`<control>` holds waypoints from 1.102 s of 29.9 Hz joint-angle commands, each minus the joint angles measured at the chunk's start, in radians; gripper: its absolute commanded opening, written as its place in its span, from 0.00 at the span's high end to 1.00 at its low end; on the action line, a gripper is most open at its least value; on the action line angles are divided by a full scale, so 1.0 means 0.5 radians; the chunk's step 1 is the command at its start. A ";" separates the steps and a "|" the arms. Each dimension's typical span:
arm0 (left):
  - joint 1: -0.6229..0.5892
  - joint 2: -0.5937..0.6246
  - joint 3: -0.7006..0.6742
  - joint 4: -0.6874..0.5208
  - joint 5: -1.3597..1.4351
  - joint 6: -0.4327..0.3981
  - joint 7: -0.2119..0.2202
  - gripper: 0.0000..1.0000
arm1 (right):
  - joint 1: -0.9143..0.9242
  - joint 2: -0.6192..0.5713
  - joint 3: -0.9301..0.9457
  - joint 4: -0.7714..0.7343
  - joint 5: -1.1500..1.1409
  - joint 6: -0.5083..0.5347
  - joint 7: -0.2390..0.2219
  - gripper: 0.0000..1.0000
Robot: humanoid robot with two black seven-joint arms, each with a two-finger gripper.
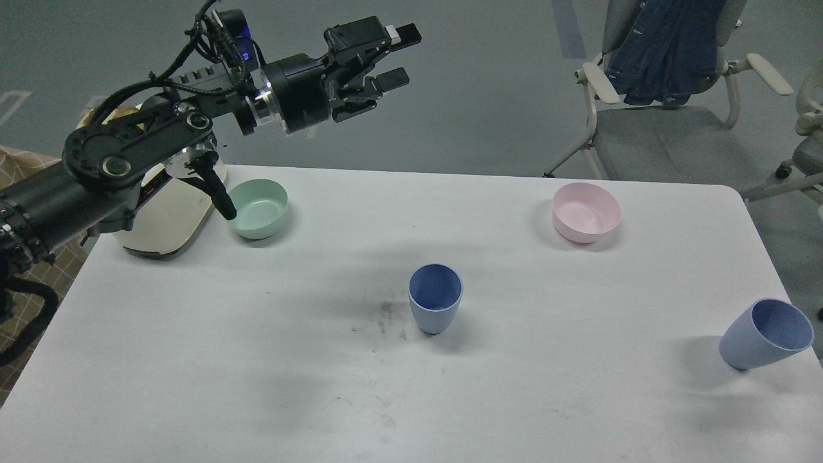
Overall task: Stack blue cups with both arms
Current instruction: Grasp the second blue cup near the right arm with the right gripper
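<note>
One blue cup [435,298] stands upright near the middle of the white table [257,360]. A second blue cup [765,334] stands near the right edge of the table. My left gripper [402,55] is open and empty, held high beyond the table's far edge, well up and left of the middle cup. Its arm comes in from the left over the cream appliance. My right arm and gripper are out of view.
A mint-green bowl [258,208] sits at the back left next to a cream appliance [164,215]. A pink bowl [586,211] sits at the back right. A chair with a denim jacket [665,45] stands beyond the table.
</note>
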 commanded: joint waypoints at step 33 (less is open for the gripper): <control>0.021 0.015 0.000 -0.018 0.000 0.000 0.000 0.17 | -0.132 0.300 -0.144 -0.035 -0.085 -0.246 0.000 1.00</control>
